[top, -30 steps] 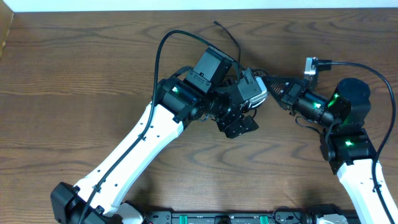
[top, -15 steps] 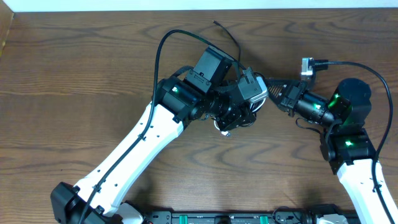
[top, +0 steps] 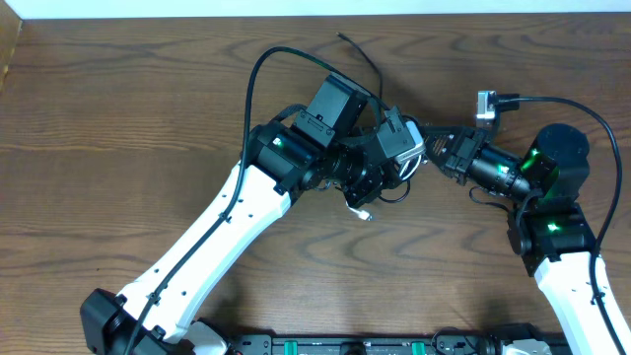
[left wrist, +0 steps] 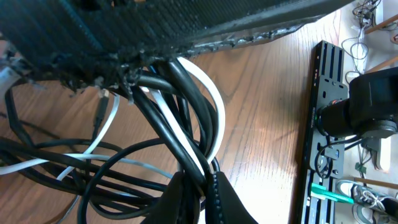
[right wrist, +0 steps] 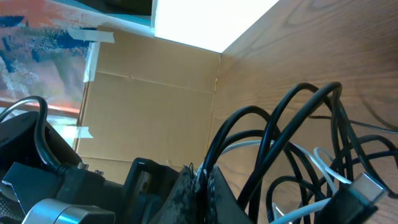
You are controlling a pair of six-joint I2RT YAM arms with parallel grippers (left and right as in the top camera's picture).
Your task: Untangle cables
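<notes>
1. Two white arms are reaching over the wooden bench [top: 118,118]; the left arm [top: 222,232] is stretching up from the near left edge toward the middle.
2. Just right of that arm's wrist, the tangle is hanging above the bench's middle, between the two wrists and partly hidden under them.
3. From the tangle, one strand of the black cables [top: 363,54] is trailing up toward the far edge, its end lying on the wood.
4. Below the tangle, the white cable [top: 360,210] is poking out, its small plug hanging above the bench.
5. In the left wrist view, the left fingers [left wrist: 227,202] are pressing together, clamping on the black cables [left wrist: 161,124], while the white cable [left wrist: 214,106] is looping down beside them into the same pinch.
6. More black strands are crossing above the wood at the left of that view, with a thin white length lying among them.
7. Further right, the right fingers [right wrist: 219,193] are closing tightly on the black cables [right wrist: 273,124], which are arching upward out of the grip in several loops.
8. The white cable [right wrist: 323,158] is threading through those loops low on the right.
9. At the far right, the right arm [top: 567,276] is bending in from the near right corner.
</notes>
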